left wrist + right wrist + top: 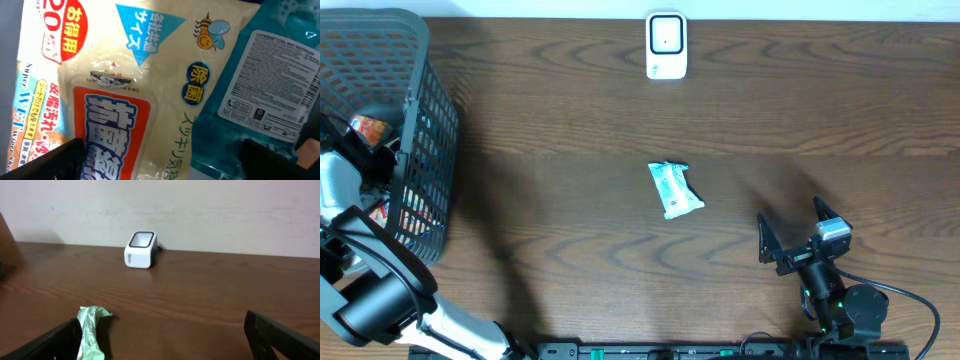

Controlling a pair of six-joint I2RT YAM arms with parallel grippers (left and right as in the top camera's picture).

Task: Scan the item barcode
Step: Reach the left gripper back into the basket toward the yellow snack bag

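— Packet (675, 189): whereabouts?
— Lies flat on the dark wooden worktop (570, 120), ahead and to the left of the right fingers (280, 335), apart from them. Green and white, crinkled. No print on it legible in either view.
— And the scanner (666, 45)?
— Stands farther ahead of those fingers, beyond the packet, near the worktop's far edge. White, with its dark-rimmed window tilted upward.
— Right fingers?
— Spread wide, gripping nothing.
— Left side?
— From overhead, just an arm reaching into the basket (420, 120), with the tips hidden. Only the left wrist view clearly shows what is inside. Left fingers (55, 160) spread wide and empty, close over a yellowish wipes pack (125, 100). Reads 除菌 in blue ovals under a cartoon bee. Toward the left finger, a red circle with お得用 and 20, plus white packaging (30, 110) marked "Super WET". Toward the right finger, a blue-green bottle (270, 85) with a label headed "LISTERINE COOL MINT". Smaller print too fine to read.
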